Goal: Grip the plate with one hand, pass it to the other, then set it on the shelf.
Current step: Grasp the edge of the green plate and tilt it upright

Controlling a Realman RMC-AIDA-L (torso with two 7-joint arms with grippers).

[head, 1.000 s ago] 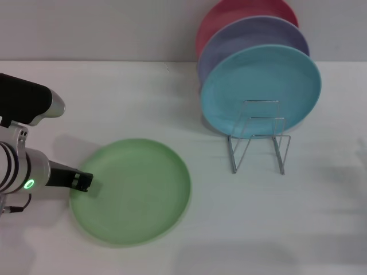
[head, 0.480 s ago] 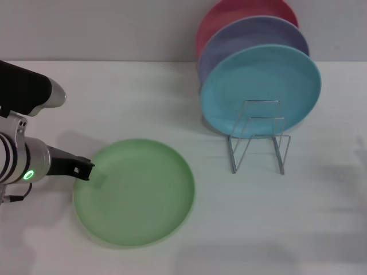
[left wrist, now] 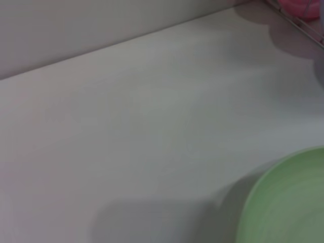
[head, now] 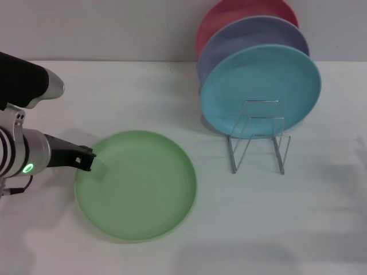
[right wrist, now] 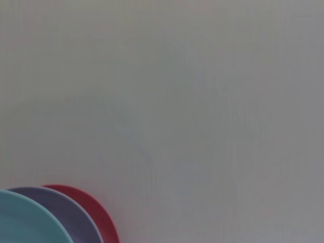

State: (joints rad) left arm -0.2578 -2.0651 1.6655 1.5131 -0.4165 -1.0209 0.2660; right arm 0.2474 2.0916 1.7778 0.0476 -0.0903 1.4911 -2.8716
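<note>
The light green plate (head: 137, 186) lies low over the white table in the head view, left of centre. My left gripper (head: 86, 160) reaches in from the left and is shut on the plate's left rim. A slice of the same plate (left wrist: 288, 202) shows in the left wrist view, without my fingers. The shelf (head: 258, 143), a thin silver wire rack, stands to the right of the plate with its front slots bare. My right gripper is out of view.
Three plates stand on edge in the back of the rack: a turquoise plate (head: 261, 89), a lavender plate (head: 252, 34) behind it, and a red plate (head: 229, 14) last. The right wrist view shows their rims against a wall. Bare table (head: 172, 97) separates plate and rack.
My left gripper has moved up and slightly right with the green plate's rim in it. The plate has shifted the same way, toward the rack.
</note>
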